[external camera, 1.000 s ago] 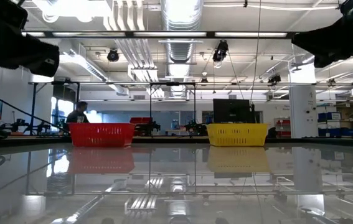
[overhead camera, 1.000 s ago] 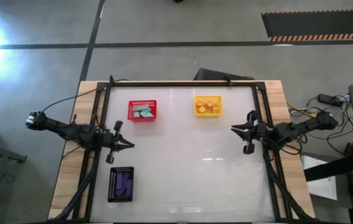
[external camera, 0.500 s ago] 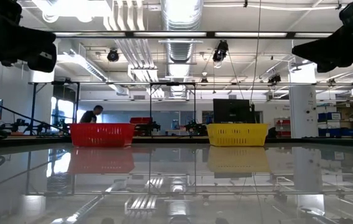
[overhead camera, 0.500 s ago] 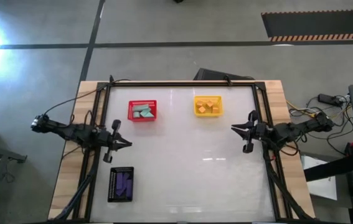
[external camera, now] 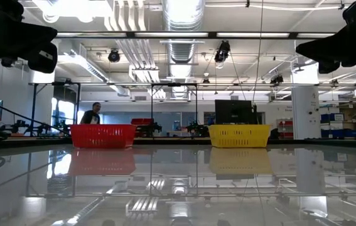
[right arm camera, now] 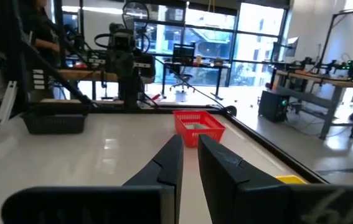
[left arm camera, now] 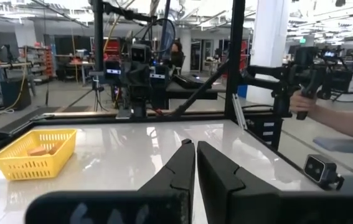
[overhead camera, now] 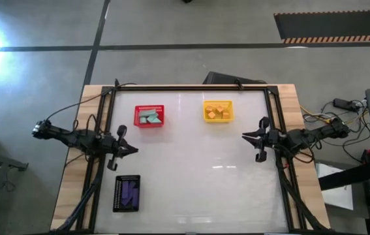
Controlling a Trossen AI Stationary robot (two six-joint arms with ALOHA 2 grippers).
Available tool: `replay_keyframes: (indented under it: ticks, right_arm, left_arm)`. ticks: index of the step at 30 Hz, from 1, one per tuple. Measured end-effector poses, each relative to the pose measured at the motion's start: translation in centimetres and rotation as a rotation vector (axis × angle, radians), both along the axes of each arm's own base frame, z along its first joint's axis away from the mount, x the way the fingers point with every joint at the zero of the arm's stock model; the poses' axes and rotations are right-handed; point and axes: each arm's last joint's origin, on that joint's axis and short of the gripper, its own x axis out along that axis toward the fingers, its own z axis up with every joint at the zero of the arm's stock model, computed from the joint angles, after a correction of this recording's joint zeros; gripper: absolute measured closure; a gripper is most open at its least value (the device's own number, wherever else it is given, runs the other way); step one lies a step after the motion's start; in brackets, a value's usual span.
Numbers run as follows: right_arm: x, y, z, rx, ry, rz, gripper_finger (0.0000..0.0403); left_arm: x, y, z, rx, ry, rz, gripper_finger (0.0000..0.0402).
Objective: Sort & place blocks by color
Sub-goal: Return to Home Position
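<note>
Teal blocks point(overhead camera: 149, 117) lie in a red basket point(overhead camera: 139, 123) at the far left. Orange blocks point(overhead camera: 218, 111) lie in a yellow basket point(overhead camera: 205, 118) at the far middle. Purple blocks point(overhead camera: 129, 191) lie in a black basket point(overhead camera: 117, 196) near the left front. My left gripper point(overhead camera: 136, 151) hangs shut above the table's left side, pointing level toward the right, with nothing in it point(left arm camera: 190, 144). My right gripper point(overhead camera: 244, 136) hangs shut above the right side, pointing left, also with nothing in it point(right arm camera: 188, 138).
A black frame point(overhead camera: 191, 87) runs around the white table. In the left wrist view, a person's hand point(left arm camera: 304, 102) holds a device beyond the table's right side. A person point(external camera: 91, 115) stands in the room behind. The table's middle point(overhead camera: 198, 170) is bare.
My left gripper has tipped up slightly to level, staying shut in place. The person in the room behind has walked to the right.
</note>
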Motion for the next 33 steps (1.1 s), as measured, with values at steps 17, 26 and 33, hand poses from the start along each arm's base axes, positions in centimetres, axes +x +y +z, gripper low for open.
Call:
replay_keyframes:
  ticks: [17, 26, 33]
  right_arm:
    - [0.09, -0.03, -0.16, 0.251, -0.029, -0.009, 0.0365]
    - [0.09, -0.03, -0.15, 0.253, -0.030, -0.009, 0.0365]
    - [0.09, -0.03, -0.15, 0.253, -0.030, -0.009, 0.0365]
  left_arm:
    - [0.32, -0.10, -0.41, 0.014, 0.044, 0.000, 0.0398]
    - [0.35, -0.11, -0.46, 0.016, 0.049, -0.001, 0.0398]
    - [0.36, -0.12, -0.48, 0.016, 0.050, -0.001, 0.0398]
